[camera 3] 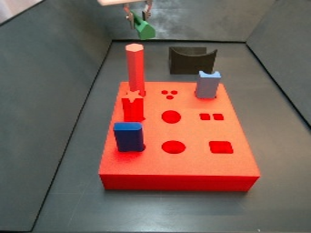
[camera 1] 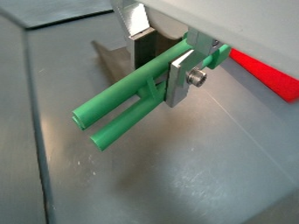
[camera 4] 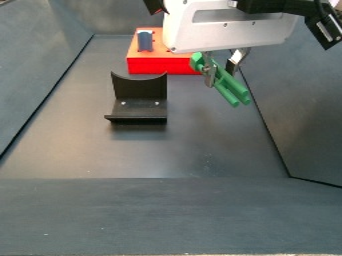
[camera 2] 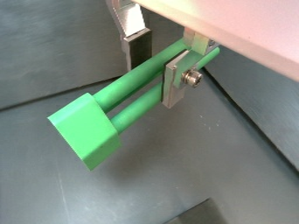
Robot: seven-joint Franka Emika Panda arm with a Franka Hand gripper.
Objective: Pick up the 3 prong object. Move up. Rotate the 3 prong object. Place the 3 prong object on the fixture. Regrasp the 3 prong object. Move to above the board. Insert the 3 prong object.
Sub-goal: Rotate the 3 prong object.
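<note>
My gripper [camera 1: 162,77] is shut on the green 3 prong object [camera 1: 122,103] and holds it clear of the floor. The piece runs crosswise between the silver fingers [camera 1: 179,80], prongs sticking out one side. In a wrist view [camera 2: 156,74] its blocky end [camera 2: 84,129] faces the camera. In a side view the gripper [camera 4: 221,58] holds the piece [camera 4: 230,88] tilted in the air, to the right of the black fixture [camera 4: 136,97]. In a side view the gripper [camera 3: 136,14] and piece [camera 3: 142,25] are high behind the red board [camera 3: 195,162] and the fixture [camera 3: 188,59].
On the board stand a tall red cylinder [camera 3: 135,65], a red star-shaped piece [camera 3: 131,107] and two blue blocks [camera 3: 208,85] [camera 3: 127,136]. Grey walls enclose the dark floor on the sides. The board's corner shows red in a wrist view [camera 1: 264,75].
</note>
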